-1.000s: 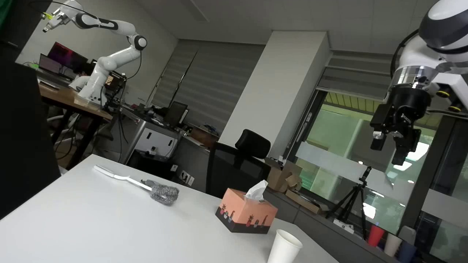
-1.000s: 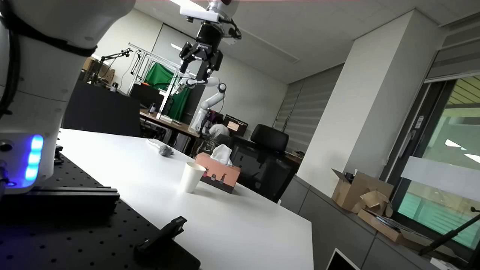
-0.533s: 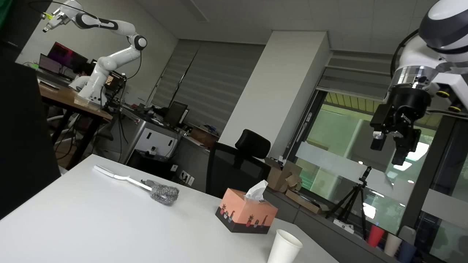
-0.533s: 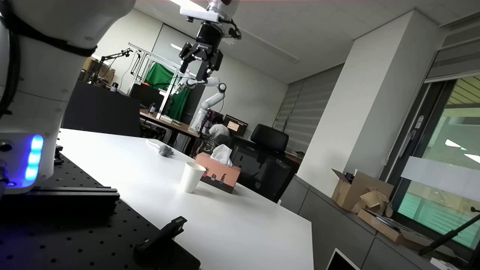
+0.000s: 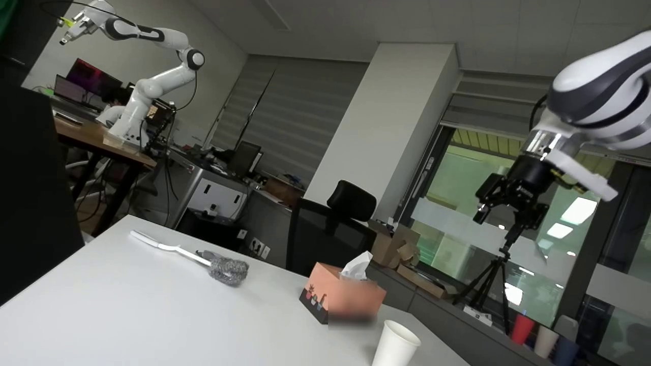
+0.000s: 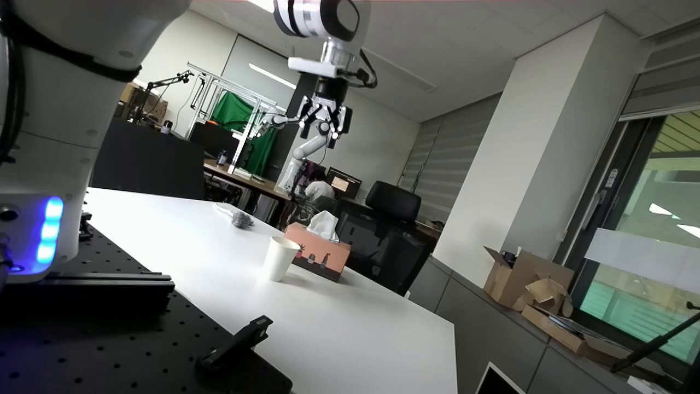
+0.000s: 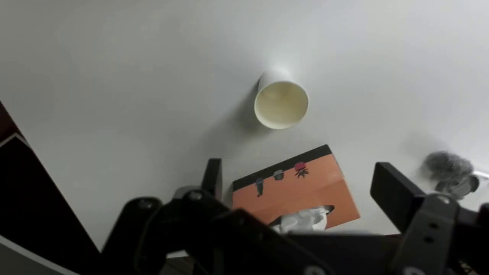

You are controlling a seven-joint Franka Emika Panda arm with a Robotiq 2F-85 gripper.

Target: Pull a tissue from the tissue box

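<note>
The tissue box [image 5: 319, 284] is salmon-orange with a dark base and stands on the white table; it also shows in an exterior view [image 6: 314, 253] and in the wrist view [image 7: 305, 187]. The white tissue [image 5: 357, 265] sticks up from its top slot, also seen in an exterior view [image 6: 323, 224]. In the wrist view only part of the tissue [image 7: 303, 220] shows above the gripper body. My gripper [image 5: 493, 234] is open and empty, high above the table and apart from the box. It also shows in an exterior view [image 6: 318, 140]; in the wrist view its fingers [image 7: 300, 177] are wide apart.
A white cup [image 6: 280, 260] stands upright close to the box, also in the wrist view [image 7: 280, 105]. A grey brush head [image 5: 229, 269] with a white handle lies on the white table [image 5: 152, 310]. A black chair [image 5: 330, 234] stands behind the table edge.
In the last half second my gripper has moved lower and nearer the box, and the wrist has tilted. Before that it was still. The box, tissue, cup and brush have not moved.
</note>
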